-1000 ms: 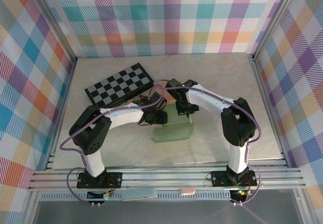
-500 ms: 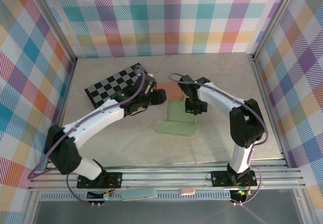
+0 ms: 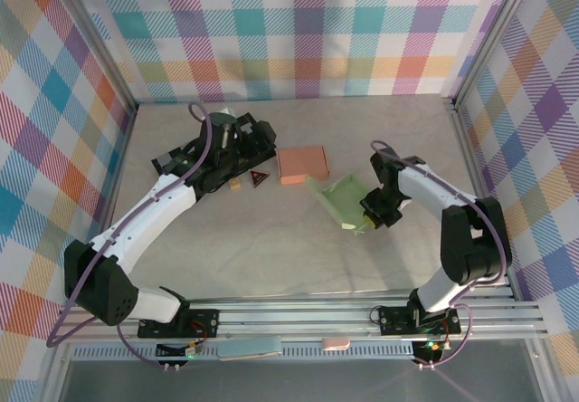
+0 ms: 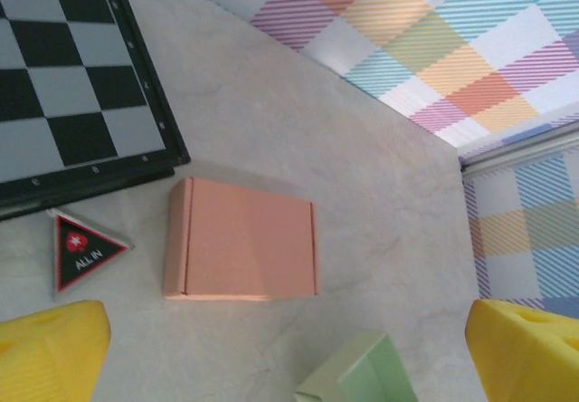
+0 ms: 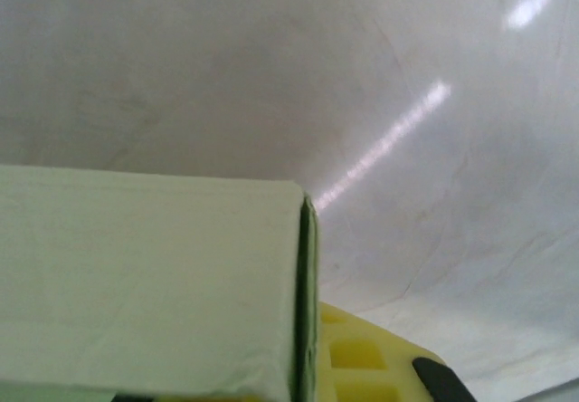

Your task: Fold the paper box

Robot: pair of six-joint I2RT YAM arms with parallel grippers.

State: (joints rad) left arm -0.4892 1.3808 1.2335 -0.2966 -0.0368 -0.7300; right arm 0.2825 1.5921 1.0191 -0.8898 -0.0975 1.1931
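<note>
Our right gripper [image 3: 371, 215] looks pinched on the right edge of the green box [image 3: 336, 198], which lies half-folded and tilted on the table [image 3: 271, 248] near the closed pink box [image 3: 303, 163]. We judge the grip is meant to turn the whole box around. Our left gripper [image 4: 289, 352] hangs wide open and empty by the chessboard [image 4: 72, 76], likely to leave room.

Orange box [image 4: 242, 251] lies between chessboard [image 4: 77, 76] and green box [image 4: 362, 373].

chessboard [image 4: 72, 76]: far L on tabletop [image 3: 271, 257]
triangle card [image 4: 83, 251]: just in front of chessboard, L of closed box [image 3: 302, 163]
closed box: R of chessboard, apart
paper box [image 3: 339, 198]: near closed box, R & nearer front
</note>
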